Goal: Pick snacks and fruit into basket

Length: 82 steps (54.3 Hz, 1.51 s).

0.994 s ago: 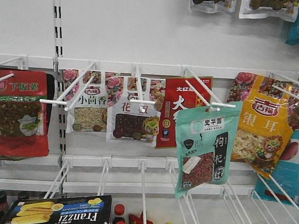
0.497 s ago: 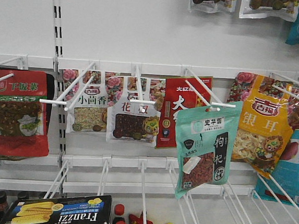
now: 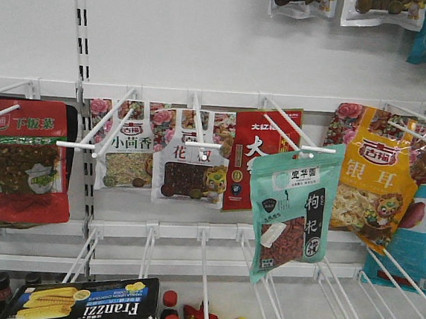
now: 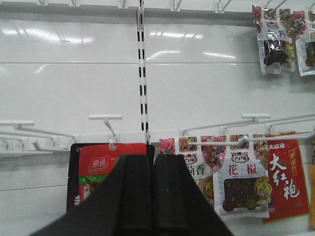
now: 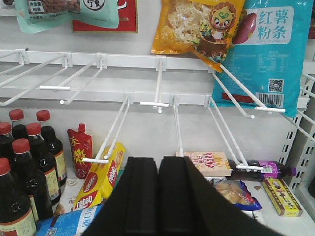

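Where the front view faces the shelving, the teal goji pouch (image 3: 292, 211) hangs on a white peg (image 3: 318, 148) right of centre; the Franzzi box (image 3: 85, 303) lies at lower left. Left wrist view: left pincer (image 4: 151, 162) clenched, empty, bottom centre, before a red pouch (image 4: 106, 164). Right wrist view: right pincer (image 5: 158, 164) clenched, empty, bottom centre; teal goji pouch at upper left.

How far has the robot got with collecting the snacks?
Nothing looks done: the teal pouch of red goji berries hangs on its white hook, and the black Franzzi box of wafer rolls lies below, untouched. The left gripper and right gripper are both shut, holding nothing. No basket is in view; all picking remains.
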Tool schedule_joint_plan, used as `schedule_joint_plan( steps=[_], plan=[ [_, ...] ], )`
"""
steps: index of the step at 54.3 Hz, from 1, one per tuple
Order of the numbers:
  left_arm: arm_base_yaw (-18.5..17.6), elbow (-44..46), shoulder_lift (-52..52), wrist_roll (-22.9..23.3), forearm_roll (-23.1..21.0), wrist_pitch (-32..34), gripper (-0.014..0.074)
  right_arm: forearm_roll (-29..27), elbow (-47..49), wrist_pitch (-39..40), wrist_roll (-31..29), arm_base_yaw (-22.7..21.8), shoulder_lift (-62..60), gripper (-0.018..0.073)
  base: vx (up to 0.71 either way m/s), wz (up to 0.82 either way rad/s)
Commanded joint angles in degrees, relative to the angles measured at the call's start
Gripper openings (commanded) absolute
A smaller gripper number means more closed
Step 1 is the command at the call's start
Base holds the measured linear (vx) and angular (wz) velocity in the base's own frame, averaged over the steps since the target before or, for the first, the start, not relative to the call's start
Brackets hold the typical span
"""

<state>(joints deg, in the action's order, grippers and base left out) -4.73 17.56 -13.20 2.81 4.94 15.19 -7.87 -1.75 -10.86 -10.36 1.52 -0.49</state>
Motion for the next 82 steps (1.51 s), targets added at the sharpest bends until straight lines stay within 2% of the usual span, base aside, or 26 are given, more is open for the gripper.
schedule_joint_plan(
  steps=[1, 6, 11, 17, 22, 31, 34, 37, 42, 44, 46, 49, 50, 56, 62, 63, 82],
  plan=[
    [0.0, 4.5, -4.7, 0.8, -0.2, 8.0, 0.0003, 0.1, -0.4, 4.7, 0.0, -0.1, -0.9, -0.0010, 0.00, 0.00],
    [0.0, 7.4, -8.6, 3.0, -0.2, 10.5, 0.0003, 0.1, -0.4, 4.7, 0.0, -0.1, -0.9, -0.0010, 0.00, 0.00],
    [0.0, 10.7, -12.5, 7.7, -0.2, 11.3, 0.0003, 0.1, -0.4, 4.7, 0.0, -0.1, -0.9, -0.0010, 0.00, 0.00],
    [0.0, 13.8, -16.7, 14.4, 0.2, 11.4, 0.0003, 0.1, -0.4, 4.7, 0.0, -0.1, -0.9, -0.0010, 0.00, 0.00],
    [0.0, 15.7, -20.1, 22.7, 1.7, 11.5, 0.0003, 0.1, -0.4, 4.7, 0.0, -0.1, -0.9, -0.0010, 0.00, 0.00],
    [0.0, 16.0, -23.8, 42.3, 8.4, 13.1, 0.0003, 0.1, -0.4, 4.7, 0.0, -0.1, -0.9, -0.0010, 0.00, 0.00],
    [0.0, 16.0, -24.8, 51.7, 12.5, 13.1, 0.0003, 0.1, -0.4, 4.7, 0.0, -0.1, -0.9, -0.0010, 0.00, 0.00],
    [0.0, 16.0, -25.6, 59.5, 17.5, 13.1, 0.0003, 0.1, -0.4, 4.7, 0.0, -0.1, -0.9, -0.0010, 0.00, 0.00],
    [0.0, 16.0, -27.5, 72.8, 29.7, 14.2, 0.0003, 0.1, -0.4, 4.7, 0.0, -0.1, -0.9, -0.0010, 0.00, 0.00],
    [0.0, 16.0, -28.4, 76.8, 34.6, 15.3, 0.0003, 0.1, -0.4, 4.7, 0.0, -0.1, -0.9, -0.0010, 0.00, 0.00],
    [0.0, 16.0, -29.6, 82.0, 40.2, 17.9, 0.0003, 0.1, -0.4, 4.7, 0.0, -0.1, -0.9, -0.0010, 0.00, 0.00],
    [0.0, 16.0, -31.2, 87.6, 45.1, 20.8, 0.0003, 0.1, -0.4, 4.7, 0.0, -0.1, -0.9, -0.0010, 0.00, 0.00],
    [0.0, 16.0, -32.0, 91.0, 46.8, 22.7, 0.0003, 0.1, -0.4, 4.7, 0.0, -0.1, -0.9, -0.0010, 0.00, 0.00],
    [0.0, 16.0, -35.2, 104.1, 49.1, 26.2, 0.0003, 0.1, -0.4, 4.7, 0.0, -0.1, -0.9, -0.0010, 0.00, 0.00],
    [0.0, 16.0, -37.4, 117.9, 49.1, 25.4, 0.0003, 0.1, -0.4, 4.7, 0.0, -0.1, -0.9, -0.0010, 0.00, 0.00],
    [0.0, 16.0, -37.7, 119.2, 49.1, 25.1, 0.0003, 0.1, -0.4, 4.7, 0.0, -0.1, -0.9, -0.0010, 0.00, 0.00],
    [0.0, 14.5, -41.0, 119.2, 48.9, 21.7, 0.0003, 0.1, -0.4, 4.7, 0.0, -0.1, -0.9, -0.0010, 0.00, 0.00]
  ],
)
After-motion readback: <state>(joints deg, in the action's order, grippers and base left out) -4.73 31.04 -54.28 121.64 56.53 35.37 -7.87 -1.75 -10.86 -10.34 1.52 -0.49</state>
